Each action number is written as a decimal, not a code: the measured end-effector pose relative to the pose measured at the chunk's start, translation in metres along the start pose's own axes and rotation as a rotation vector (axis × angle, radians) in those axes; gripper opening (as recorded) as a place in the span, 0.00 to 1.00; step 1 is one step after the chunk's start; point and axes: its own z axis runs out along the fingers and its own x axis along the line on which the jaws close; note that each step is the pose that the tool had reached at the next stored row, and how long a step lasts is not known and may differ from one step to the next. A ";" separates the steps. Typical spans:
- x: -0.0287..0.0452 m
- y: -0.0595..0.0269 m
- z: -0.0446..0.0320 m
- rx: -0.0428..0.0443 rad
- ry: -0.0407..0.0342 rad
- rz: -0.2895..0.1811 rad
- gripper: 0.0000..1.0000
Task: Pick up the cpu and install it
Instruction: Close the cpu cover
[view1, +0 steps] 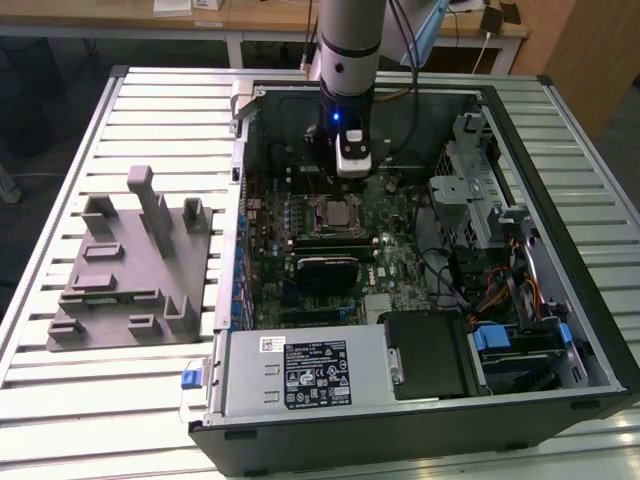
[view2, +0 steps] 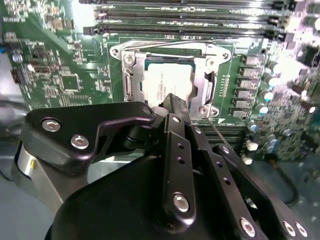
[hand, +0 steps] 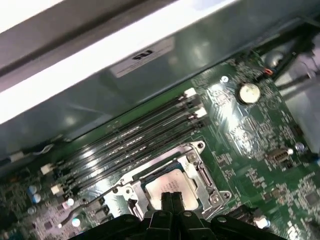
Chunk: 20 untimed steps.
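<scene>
Slatted table (view1: 60, 400) w/ open PC case (view1: 400, 440); grey fixture block (view1: 125, 270) at the exterior view's left. Arm (view1: 345, 50) held upright; gripper (hand: 170, 199) closed, empty, over cpu (view2: 165, 75) seated in socket (view2: 210, 80).

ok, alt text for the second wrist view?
The black gripper, shut, hangs over the silver-topped cpu, which lies inside the metal-framed socket on the green motherboard. Long memory slots run beyond the socket.
</scene>
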 end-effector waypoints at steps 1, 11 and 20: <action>0.0000 0.0000 0.0002 -0.0001 0.0006 -0.020 0.11; 0.0000 -0.0001 0.0023 -0.0006 0.0059 -0.201 0.11; -0.0004 -0.0007 0.0044 0.0025 0.0081 -0.317 0.11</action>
